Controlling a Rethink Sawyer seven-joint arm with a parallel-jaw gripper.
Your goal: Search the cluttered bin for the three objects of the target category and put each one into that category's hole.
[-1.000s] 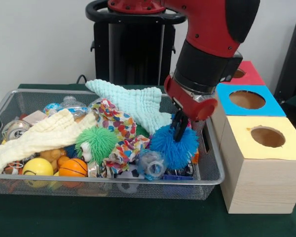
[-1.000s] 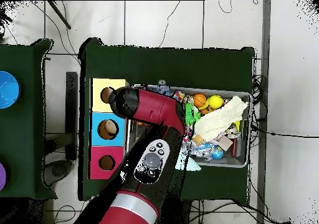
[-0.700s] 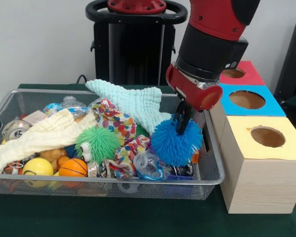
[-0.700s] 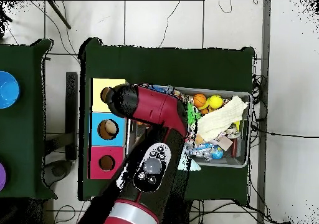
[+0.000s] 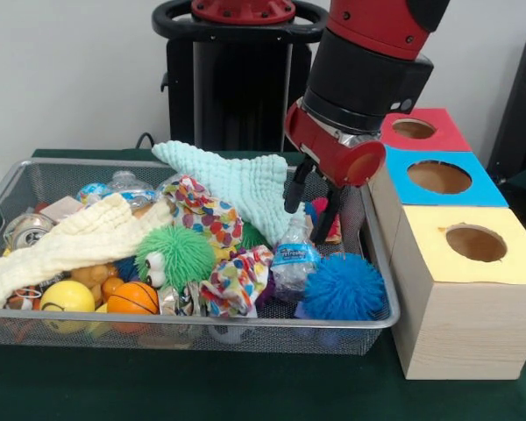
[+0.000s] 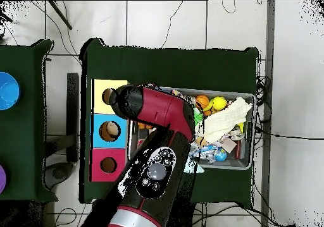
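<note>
In the front view my gripper (image 5: 309,209) hangs open over the right end of the wire bin (image 5: 35,175), nothing between its fingers. A blue spiky ball (image 5: 344,285) lies free below it in the bin's front right corner, beside a small water bottle (image 5: 294,261). A green spiky ball (image 5: 177,254) sits mid-bin, with a yellow ball (image 5: 67,296) and an orange basketball (image 5: 130,298) at the front left. In the overhead view the arm (image 6: 161,110) covers the gripper and the bin's (image 6: 250,98) left half.
Three wooden boxes stand right of the bin, with a yellow-topped hole (image 5: 476,243), a blue-topped hole (image 5: 439,177) and a red-topped hole (image 5: 414,129). A cream cloth (image 5: 70,241), a mint cloth (image 5: 237,180) and a patterned cloth (image 5: 215,224) lie over the clutter.
The gripper held the blue spiky ball and lifted it slightly; now it has opened and risen, and the ball has dropped into the bin's front right corner. The bottle has shifted.
</note>
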